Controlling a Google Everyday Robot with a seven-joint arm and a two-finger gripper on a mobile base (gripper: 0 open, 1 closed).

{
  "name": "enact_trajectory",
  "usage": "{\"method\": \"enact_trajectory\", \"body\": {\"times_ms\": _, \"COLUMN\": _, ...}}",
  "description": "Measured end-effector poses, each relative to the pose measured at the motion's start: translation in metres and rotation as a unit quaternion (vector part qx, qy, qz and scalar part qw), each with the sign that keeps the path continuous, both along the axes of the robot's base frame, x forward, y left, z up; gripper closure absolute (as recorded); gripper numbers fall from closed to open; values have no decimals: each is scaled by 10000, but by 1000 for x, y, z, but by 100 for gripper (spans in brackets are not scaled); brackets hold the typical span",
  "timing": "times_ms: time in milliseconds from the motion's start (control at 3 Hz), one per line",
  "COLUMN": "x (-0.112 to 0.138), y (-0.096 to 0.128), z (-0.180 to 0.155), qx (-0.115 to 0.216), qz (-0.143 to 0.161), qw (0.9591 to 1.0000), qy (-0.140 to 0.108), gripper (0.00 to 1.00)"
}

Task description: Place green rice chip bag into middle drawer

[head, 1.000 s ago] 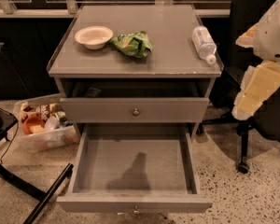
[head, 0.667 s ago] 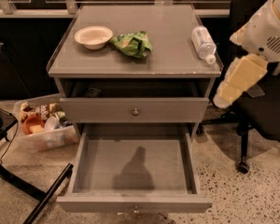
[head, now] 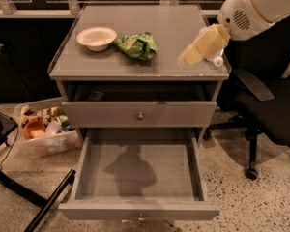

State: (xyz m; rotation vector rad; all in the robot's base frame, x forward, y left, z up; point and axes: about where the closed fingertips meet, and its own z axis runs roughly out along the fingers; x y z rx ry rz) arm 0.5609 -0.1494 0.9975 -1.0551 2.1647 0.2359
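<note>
The green rice chip bag [head: 135, 45] lies crumpled on the grey tabletop [head: 169, 28], left of centre and just right of a white bowl [head: 96, 36]. The middle drawer [head: 135, 210] is pulled wide open low on the cabinet, its grey floor bare with only a shadow on it. My gripper [head: 185, 59] is at the end of the cream and white arm that reaches in from the upper right. It hangs over the tabletop's right front part, to the right of the bag and apart from it.
A clear water bottle is mostly hidden behind the arm; its white cap [head: 217, 61] shows at the right edge. A shut drawer with a knob [head: 140, 115] sits above the open one. A black office chair [head: 266, 105] stands right, a plastic bin of items [head: 43, 129] left.
My arm has swung left, from beside the cabinet's right side to over the tabletop's right front part, and now covers the water bottle. The bag, bowl and drawers have not moved.
</note>
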Motion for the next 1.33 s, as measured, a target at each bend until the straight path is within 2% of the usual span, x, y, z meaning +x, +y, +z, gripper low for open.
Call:
{"method": "enact_trajectory", "body": {"times_ms": 333, "x": 39, "y": 38, "z": 16, "qx": 521, "qz": -334, "qw": 9980, "qy": -148, "gripper": 0}}
{"method": "enact_trajectory", "body": {"times_ms": 667, "x": 39, "y": 38, "z": 16, "qx": 522, "qz": -335, "qw": 9980, "qy": -148, "gripper": 0}}
{"method": "enact_trajectory", "body": {"times_ms": 1000, "x": 59, "y": 40, "z": 2, "qx": 631, "qz": -595, "qw": 9962, "qy": -100, "gripper": 0}}
{"method": "enact_trajectory", "body": {"times_ms": 1333, "x": 101, "y": 50, "z": -18, "qx": 884, "qz": -962, "qw": 9914, "qy": -93, "gripper": 0}}
